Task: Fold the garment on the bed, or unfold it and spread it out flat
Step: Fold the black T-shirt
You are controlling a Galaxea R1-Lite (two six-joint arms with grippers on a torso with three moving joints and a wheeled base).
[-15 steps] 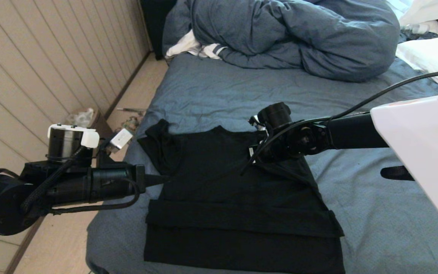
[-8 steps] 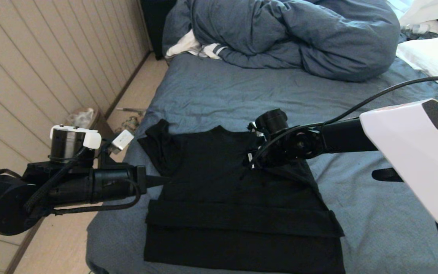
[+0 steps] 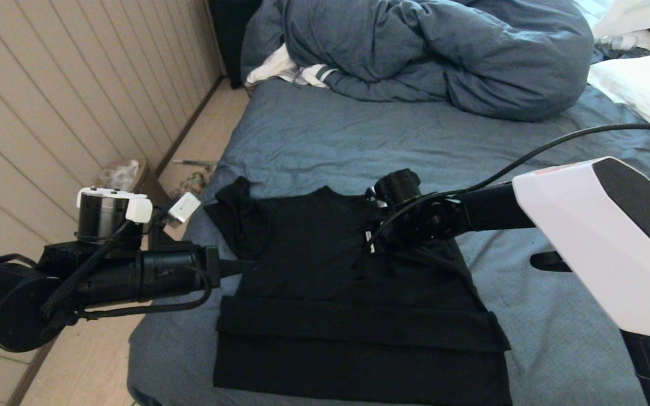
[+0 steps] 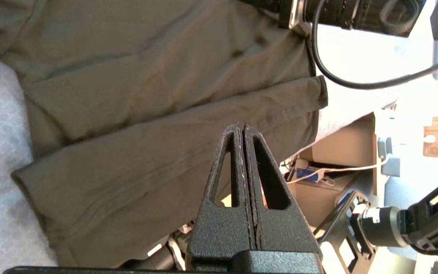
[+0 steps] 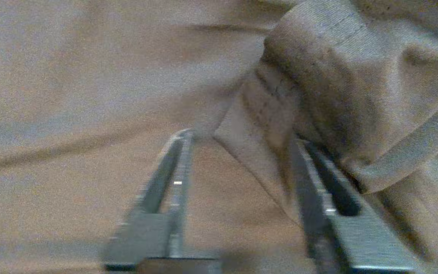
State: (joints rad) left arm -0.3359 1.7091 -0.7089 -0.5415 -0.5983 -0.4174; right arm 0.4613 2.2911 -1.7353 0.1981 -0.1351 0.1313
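The garment, a black T-shirt, lies on the blue-grey bed near its front left corner, with a layer folded across its lower part. Its left sleeve is bunched. My left gripper hovers at the shirt's left edge; the left wrist view shows it shut and empty above the cloth. My right arm's wrist is low over the shirt's right shoulder. In the right wrist view my right gripper is open on the fabric, a raised fold lying against one finger.
A bunched blue-grey duvet fills the head of the bed, with a white-and-striped cloth beside it and a white pillow at the far right. The bed's left edge drops to a floor strip with clutter along a panelled wall.
My right arm has moved lower and a little to the left, closer onto the shirt's right shoulder. The left arm has barely shifted. The shirt lies as before.
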